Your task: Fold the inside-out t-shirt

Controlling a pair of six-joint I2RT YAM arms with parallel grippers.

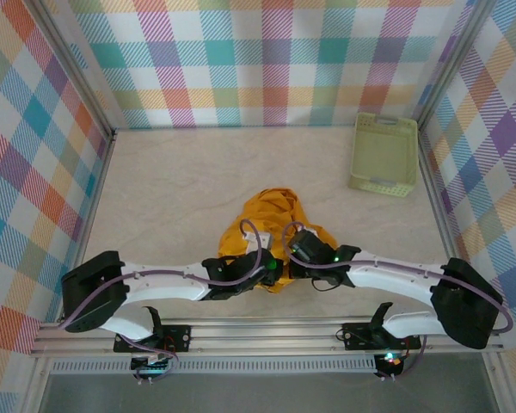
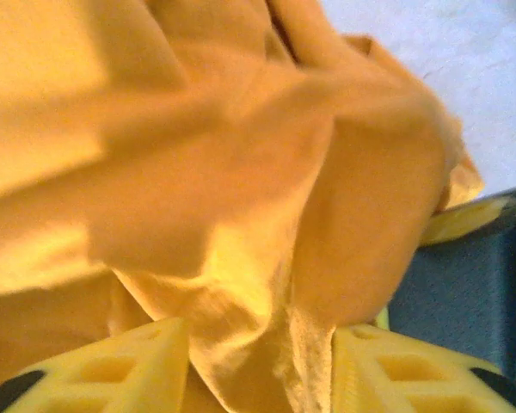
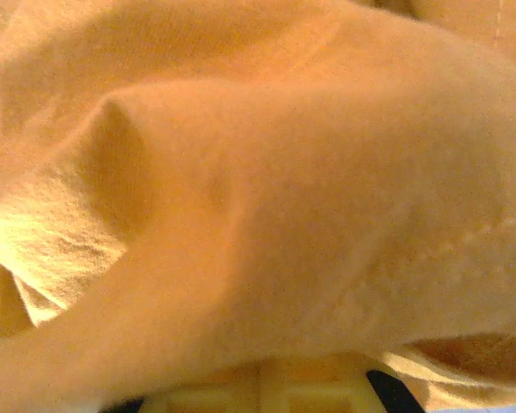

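The inside-out t-shirt (image 1: 271,217) is a mustard-yellow crumpled heap on the table, near the front middle. Both arms reach into its near edge. My left gripper (image 1: 267,268) is at the heap's lower edge. In the left wrist view its yellow fingers (image 2: 129,366) stand apart, and a hanging fold of the t-shirt (image 2: 241,215) droops loosely between them. My right gripper (image 1: 297,249) is at the heap's right side. In the right wrist view its fingers (image 3: 267,383) are pressed together, with the t-shirt (image 3: 267,198) draped over their tips.
A pale green plastic basket (image 1: 383,155) lies at the back right against the wall. Checked walls enclose the beige table (image 1: 172,189) on three sides. Open tabletop lies to the left of the heap and behind it.
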